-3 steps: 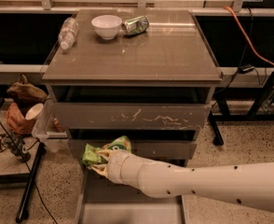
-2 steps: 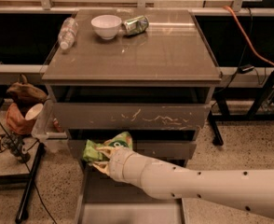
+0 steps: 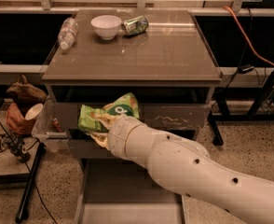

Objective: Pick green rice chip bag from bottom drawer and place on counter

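The green rice chip bag point(image 3: 112, 112) is a crinkled green pouch with white lettering, held in the air in front of the top drawer, left of centre and below the counter's front edge. My gripper point(image 3: 101, 129) is shut on its lower edge, at the end of the white arm that reaches in from the lower right. The bottom drawer point(image 3: 127, 195) is pulled out below the arm, its flat floor showing. The counter point(image 3: 151, 50) is the grey-brown top slab above the bag.
On the counter's back left stand a white bowl point(image 3: 106, 26), a crushed green can point(image 3: 136, 25) and a lying plastic bottle point(image 3: 68, 32). The white-scratched drawer front point(image 3: 179, 121) is right of the bag. A clear bin point(image 3: 46, 125) and a brown bag point(image 3: 24, 94) sit left of the cabinet.
My gripper has risen with the green bag, from just above the bottom drawer up to the level of the top drawer front.
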Motion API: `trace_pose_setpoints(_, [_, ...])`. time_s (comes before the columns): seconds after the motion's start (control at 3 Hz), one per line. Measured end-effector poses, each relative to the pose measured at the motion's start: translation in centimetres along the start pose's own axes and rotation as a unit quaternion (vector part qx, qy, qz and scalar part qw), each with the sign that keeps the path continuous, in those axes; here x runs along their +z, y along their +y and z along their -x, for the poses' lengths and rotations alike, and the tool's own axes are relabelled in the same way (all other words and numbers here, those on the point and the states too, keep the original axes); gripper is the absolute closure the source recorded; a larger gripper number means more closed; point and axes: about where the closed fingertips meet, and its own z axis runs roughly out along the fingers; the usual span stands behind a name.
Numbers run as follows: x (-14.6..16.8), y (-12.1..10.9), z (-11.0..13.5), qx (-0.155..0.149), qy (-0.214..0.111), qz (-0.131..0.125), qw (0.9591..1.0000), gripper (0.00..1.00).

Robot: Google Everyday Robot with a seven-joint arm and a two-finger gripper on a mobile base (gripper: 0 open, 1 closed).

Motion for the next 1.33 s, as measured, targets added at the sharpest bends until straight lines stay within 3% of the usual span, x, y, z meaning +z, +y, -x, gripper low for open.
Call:
trace_pose_setpoints(0.33, [0.0, 0.1, 0.0, 0.0, 0.0, 0.0, 1.0, 1.0])
trace_pose_setpoints(0.67, [-0.3, -1.6, 0.7, -0.017, -0.002, -0.017, 0.9997, 1.0])
trace_pose_setpoints(1.0, [-1.6, -6.8, 2.8, -0.074, 0.006, -0.052, 0.9959, 1.0])
trace_pose_setpoints(1.33, [-3.1, -14.1, 5.7, -0.14, 0.018, -0.098, 0.9852, 1.0])
